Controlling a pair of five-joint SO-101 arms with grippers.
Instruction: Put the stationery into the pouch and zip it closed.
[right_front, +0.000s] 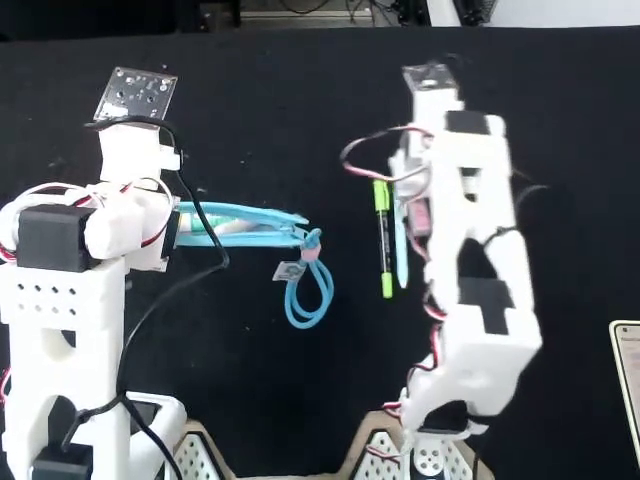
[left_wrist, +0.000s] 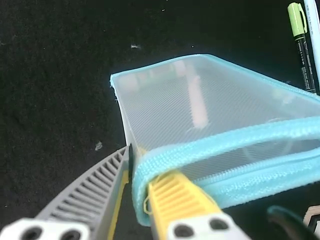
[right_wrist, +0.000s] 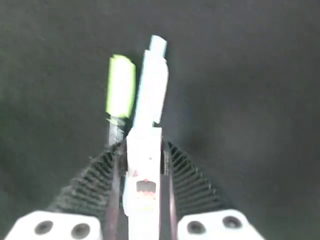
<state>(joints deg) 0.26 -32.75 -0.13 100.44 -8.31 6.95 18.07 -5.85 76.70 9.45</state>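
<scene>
A light-blue mesh pouch (right_front: 245, 225) is held on edge above the black table, its mouth open along the zip (left_wrist: 235, 155). My left gripper (left_wrist: 135, 160) is shut on the pouch's zip end; in the high view that gripper (right_front: 185, 225) is at the left. A blue cord loop (right_front: 308, 290) hangs from the pouch's other end. To the right, a green marker (right_front: 383, 240) and a light-blue pen (right_front: 401, 250) sit side by side. My right gripper (right_wrist: 142, 145) is shut on the pen (right_wrist: 150, 90), with the marker (right_wrist: 120, 85) just outside one finger.
The table (right_front: 250, 100) is covered in black cloth. A phone lies at the right edge. Both arm bases (right_front: 300, 460) stand at the front edge.
</scene>
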